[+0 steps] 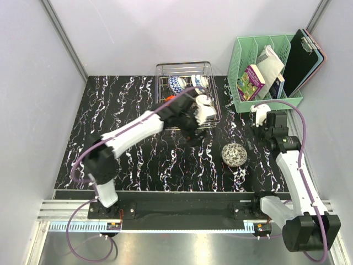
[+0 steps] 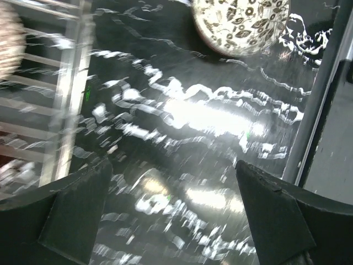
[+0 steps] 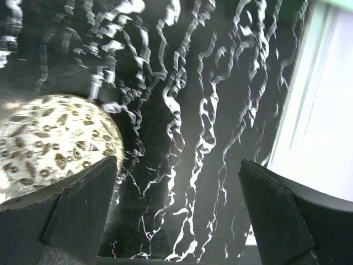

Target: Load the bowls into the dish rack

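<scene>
Bowls point(image 1: 176, 84) sit inside the wire dish rack point(image 1: 182, 64) at the far side of the black marbled table point(image 1: 165, 165). One leaf-patterned bowl point(image 1: 234, 154) lies on the table, apart from the rack. Left gripper point(image 2: 174, 182) hangs wide open and empty just beside the rack's near rim. Right gripper point(image 3: 176, 182), jaws wide and empty too, hovers near the mint-green organiser point(image 1: 287, 101).

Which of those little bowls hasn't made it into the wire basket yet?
The leaf-patterned bowl, sitting alone on the black marbled table. The other bowls in view all sit inside the wire dish rack.
</scene>
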You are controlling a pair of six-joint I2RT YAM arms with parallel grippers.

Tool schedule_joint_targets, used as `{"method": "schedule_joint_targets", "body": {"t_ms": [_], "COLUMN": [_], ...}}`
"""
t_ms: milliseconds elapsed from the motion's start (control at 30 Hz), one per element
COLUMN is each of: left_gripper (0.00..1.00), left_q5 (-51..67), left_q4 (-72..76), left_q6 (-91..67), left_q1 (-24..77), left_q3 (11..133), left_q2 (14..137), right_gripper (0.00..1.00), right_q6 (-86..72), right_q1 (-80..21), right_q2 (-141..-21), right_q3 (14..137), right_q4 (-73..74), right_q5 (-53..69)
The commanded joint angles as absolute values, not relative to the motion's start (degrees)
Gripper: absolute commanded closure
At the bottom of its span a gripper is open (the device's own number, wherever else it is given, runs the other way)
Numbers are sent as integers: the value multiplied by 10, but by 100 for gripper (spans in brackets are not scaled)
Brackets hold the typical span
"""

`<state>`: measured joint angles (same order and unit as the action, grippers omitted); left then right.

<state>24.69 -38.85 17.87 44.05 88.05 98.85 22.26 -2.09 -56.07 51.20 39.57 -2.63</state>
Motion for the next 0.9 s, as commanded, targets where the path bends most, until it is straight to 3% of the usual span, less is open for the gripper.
{"method": "schedule_joint_targets", "body": {"t_ms": [0,400,867], "left_gripper": [1,1,1], "left_q5": [191,167,135], "left_q4": [-381,-379,-382], "left_q6": [90,18,-16], "left_q1": [489,541,555], "left_q3": [954,1106,1194], "left_q2": [1076,1246,1339], "right_gripper": [0,0,0], "right_q6": [170,145,127], "right_q1": [12,71,87], "right_q2": [-544,-507,-476], "right_q3": [495,484,493], "right_q4": [336,321,331], "right_q5": [-80,-71,-40]}}
